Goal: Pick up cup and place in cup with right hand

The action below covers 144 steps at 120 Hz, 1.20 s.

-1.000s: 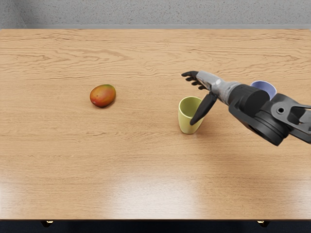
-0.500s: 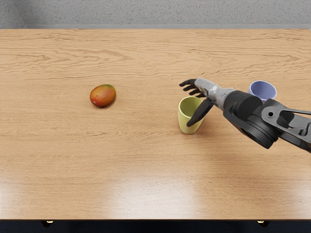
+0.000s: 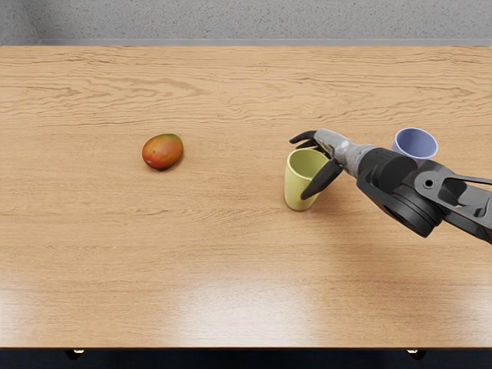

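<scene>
My right hand [image 3: 310, 163] is at the yellow-green cup [image 3: 298, 189], its fingers curled behind the rim and its thumb across the cup's front right side. The hand is closed around the cup, which stands nearly upright; whether its base touches the table cannot be told. The blue cup [image 3: 414, 144] is farther right, behind the right forearm, which hides its lower part. My left arm is not in view.
A red-orange mango [image 3: 163, 151] lies on the wooden table [image 3: 154, 261], well to the left of the cups. The right forearm reaches in from the right edge, just in front of the blue cup.
The right fingers have curled in from a more spread pose, and the hand has come down toward the yellow-green cup. That cup has shifted slightly to the right.
</scene>
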{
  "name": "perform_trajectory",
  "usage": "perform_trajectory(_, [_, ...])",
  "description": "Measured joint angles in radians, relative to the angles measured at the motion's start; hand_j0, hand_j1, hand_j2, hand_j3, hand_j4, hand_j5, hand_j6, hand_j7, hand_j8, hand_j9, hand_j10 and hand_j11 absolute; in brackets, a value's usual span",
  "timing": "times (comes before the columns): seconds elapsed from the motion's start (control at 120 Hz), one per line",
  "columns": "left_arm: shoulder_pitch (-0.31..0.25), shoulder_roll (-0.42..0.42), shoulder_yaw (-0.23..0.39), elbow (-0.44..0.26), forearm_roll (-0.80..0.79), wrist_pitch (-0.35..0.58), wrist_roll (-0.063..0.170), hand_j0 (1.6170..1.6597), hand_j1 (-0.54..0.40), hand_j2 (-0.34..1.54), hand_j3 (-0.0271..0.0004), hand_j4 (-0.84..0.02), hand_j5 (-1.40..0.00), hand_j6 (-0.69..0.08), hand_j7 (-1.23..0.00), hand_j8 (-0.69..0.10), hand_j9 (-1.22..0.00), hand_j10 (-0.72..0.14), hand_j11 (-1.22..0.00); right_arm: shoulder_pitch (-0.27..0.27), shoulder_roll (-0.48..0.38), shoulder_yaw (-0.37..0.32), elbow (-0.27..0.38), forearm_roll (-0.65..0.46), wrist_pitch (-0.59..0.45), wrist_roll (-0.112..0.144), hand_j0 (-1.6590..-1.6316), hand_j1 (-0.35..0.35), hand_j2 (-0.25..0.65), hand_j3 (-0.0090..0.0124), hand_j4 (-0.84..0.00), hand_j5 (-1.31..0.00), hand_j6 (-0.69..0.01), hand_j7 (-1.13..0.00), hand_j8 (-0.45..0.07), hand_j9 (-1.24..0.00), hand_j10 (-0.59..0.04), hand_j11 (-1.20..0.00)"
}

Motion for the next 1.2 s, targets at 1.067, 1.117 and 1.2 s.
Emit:
perform_trajectory(1.067, [0.0,0.0,0.0,0.0,0.0,0.0,0.0,1.6581,0.349,0.0,0.0,0.0,0.0,0.0,0.0,0.0,0.0,0.0,0.0,0.139,-0.185,0.028,0.033,0.069,0.121,-0.001,-1.6557,0.066,0.018,-0.0019,-0.442,-0.59,-0.326,-0.58,-0.319,-0.59,-0.407,-0.59])
perform_trajectory(1.117, [0.0,0.0,0.0,0.0,0.0,0.0,0.0,1.6581,0.349,0.0,0.0,0.0,0.0,0.0,0.0,0.0,0.0,0.0,0.0,0.149,-0.215,0.029,0.052,0.072,0.124,-0.001,-1.6556,0.061,-0.023,0.0012,-0.438,-0.59,-0.306,-0.59,-0.304,-0.6,-0.4,-0.6])
perform_trajectory(1.2, [0.0,0.0,0.0,0.0,0.0,0.0,0.0,1.6581,0.349,0.0,0.0,0.0,0.0,0.0,0.0,0.0,0.0,0.0,0.0,0.163,-0.256,0.032,0.071,0.075,0.127,-0.001,-1.6559,0.057,-0.027,0.0009,-0.435,-0.6,-0.31,-0.59,-0.307,-0.6,-0.397,-0.61])
